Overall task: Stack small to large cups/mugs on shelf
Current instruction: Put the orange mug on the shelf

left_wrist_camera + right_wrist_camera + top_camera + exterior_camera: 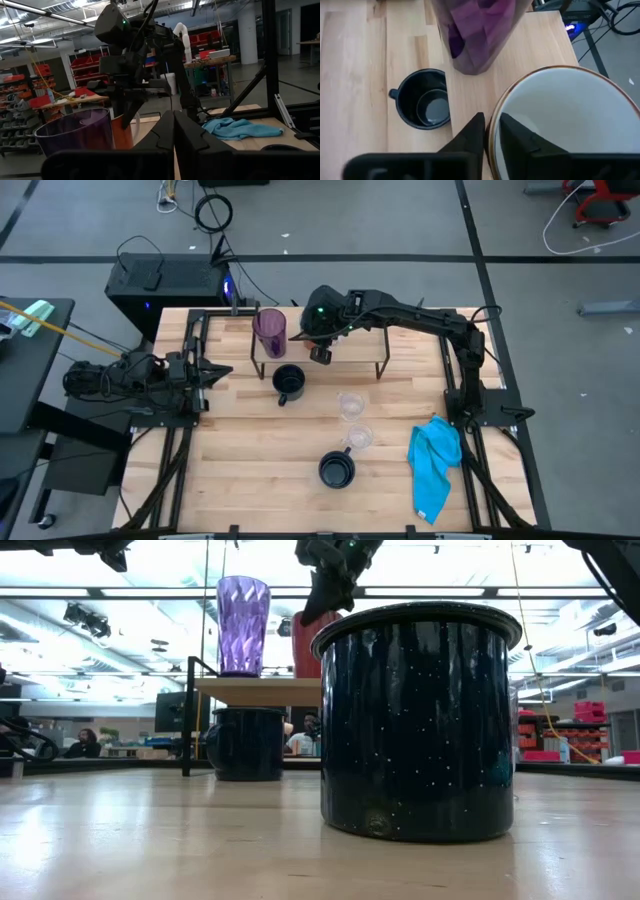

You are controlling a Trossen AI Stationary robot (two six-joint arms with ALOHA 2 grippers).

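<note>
Six vessels in play. High view: right gripper over shelf at upper centre, purple tumbler beside it; left gripper parked mid-left, fingers together. Low view: navy mug looming right. Right wrist view: fingers pinching rim of white-and-orange mug, lower right. Likely rigid, slick, chippable; rim pinch suits.

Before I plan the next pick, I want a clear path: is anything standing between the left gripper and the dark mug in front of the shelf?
The shelf's front left leg does. In the high view the left gripper waits at the table's left edge, and bare tabletop and that leg lie between it and the dark mug, which sits just in front of the shelf.
</note>
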